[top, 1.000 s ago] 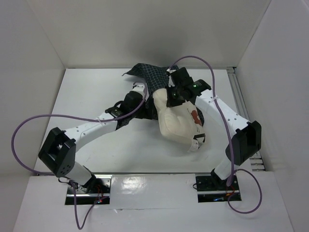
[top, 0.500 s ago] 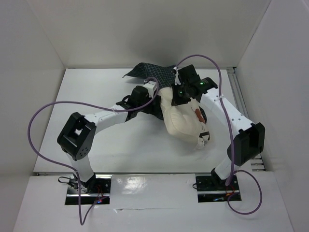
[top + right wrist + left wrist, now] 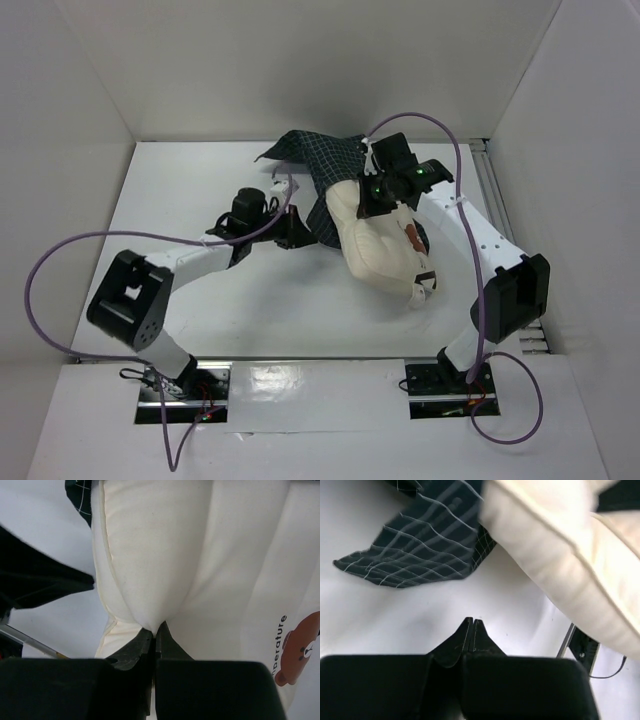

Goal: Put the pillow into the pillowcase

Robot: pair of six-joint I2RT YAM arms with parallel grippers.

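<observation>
Right wrist view: right gripper (image 3: 155,630) pinches a pillow (image 3: 165,545) fold.

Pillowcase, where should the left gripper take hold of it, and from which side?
Probably the loose near edge of the pillowcase, where a thin flap hangs raised off the table, right beside the pillow. Come in low from the side of the left gripper, opening its jaws first, since they are shut and empty.
</observation>
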